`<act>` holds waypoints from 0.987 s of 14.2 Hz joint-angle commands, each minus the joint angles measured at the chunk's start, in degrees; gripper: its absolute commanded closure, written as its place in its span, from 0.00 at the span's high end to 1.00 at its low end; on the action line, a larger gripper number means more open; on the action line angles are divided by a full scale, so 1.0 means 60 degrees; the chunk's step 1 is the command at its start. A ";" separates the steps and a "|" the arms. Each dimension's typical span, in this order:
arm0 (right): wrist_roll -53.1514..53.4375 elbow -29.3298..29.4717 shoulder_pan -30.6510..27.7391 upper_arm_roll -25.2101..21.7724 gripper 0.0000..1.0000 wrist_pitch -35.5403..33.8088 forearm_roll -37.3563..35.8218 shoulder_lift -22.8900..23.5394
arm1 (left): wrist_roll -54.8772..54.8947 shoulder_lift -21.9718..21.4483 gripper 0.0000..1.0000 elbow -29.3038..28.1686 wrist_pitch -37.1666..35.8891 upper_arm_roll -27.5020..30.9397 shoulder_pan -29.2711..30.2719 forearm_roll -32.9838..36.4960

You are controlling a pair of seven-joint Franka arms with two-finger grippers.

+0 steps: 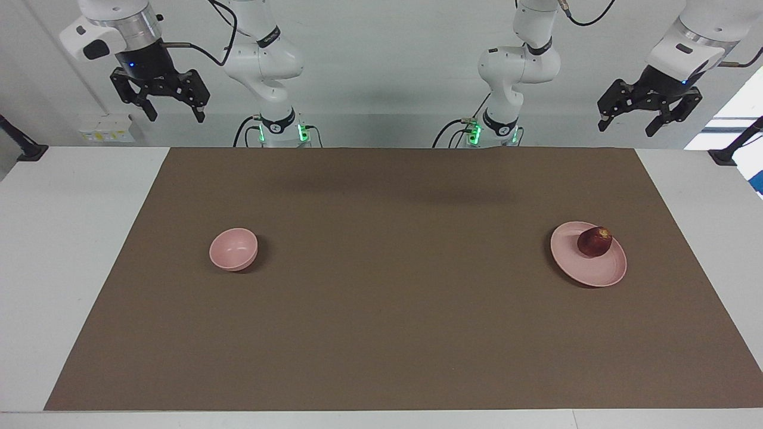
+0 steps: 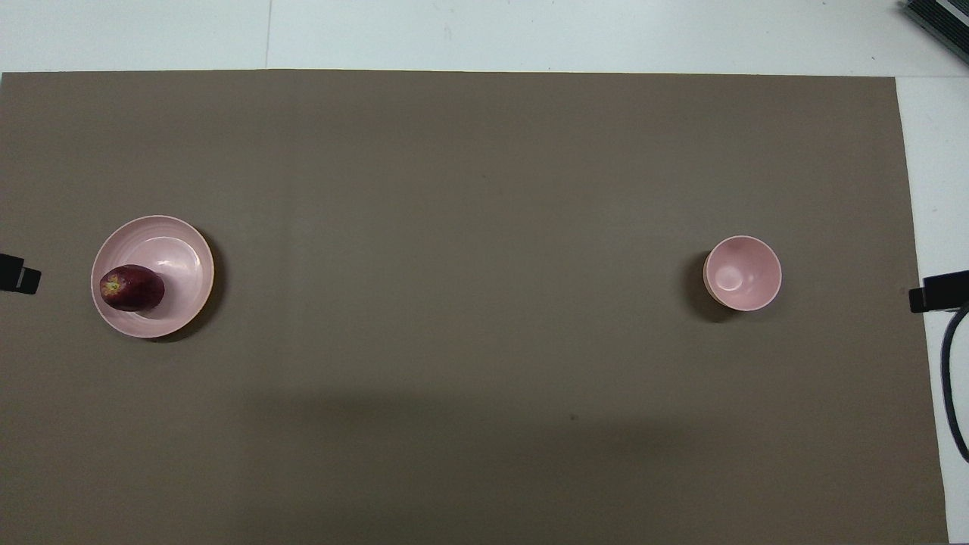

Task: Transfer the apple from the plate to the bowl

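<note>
1. The task is at its start, as I judge it: the apple (image 1: 594, 241) lies on the plate (image 1: 587, 271), set toward the plate's edge nearer the robots, and nothing is touching it.
2. The plate sits toward the left arm's end of the bench (image 1: 71, 250); the bowl (image 1: 233, 249) stands upright and holds nothing, toward the right arm's end, well apart from the plate.
3. The left gripper (image 1: 632, 124) hangs high with its fingers spread, over the brown mat (image 1: 381, 333) at its own end. The right gripper (image 1: 174, 113) waits likewise, raised with fingers apart, at the other end.
4. The next move likely falls to the left arm: swing over the plate, come straight down and close on the apple around its middle. The fruit is round and may roll on the shallow plate if nudged off-centre.
5. The plate's low rim hardly hinders a lift; the bowl's deeper wall calls for a release from above its opening.
6. Between plate and bowl the mat is bare, so a carry across has open room. The reach is long, and a handover to the right arm may be needed.
</note>
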 commanded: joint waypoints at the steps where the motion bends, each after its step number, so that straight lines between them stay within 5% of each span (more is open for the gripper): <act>1: -0.0335 -0.0306 -0.0114 0.0028 1.00 0.0250 0.0141 -0.0220 | -0.0073 -0.0022 1.00 0.0131 -0.0184 -0.0072 0.0124 -0.0055; 14: -0.0174 -0.0306 -0.0040 0.0028 1.00 0.0250 0.0141 -0.0235 | -0.0073 -0.0036 1.00 0.0116 -0.0213 -0.0072 0.0080 -0.0055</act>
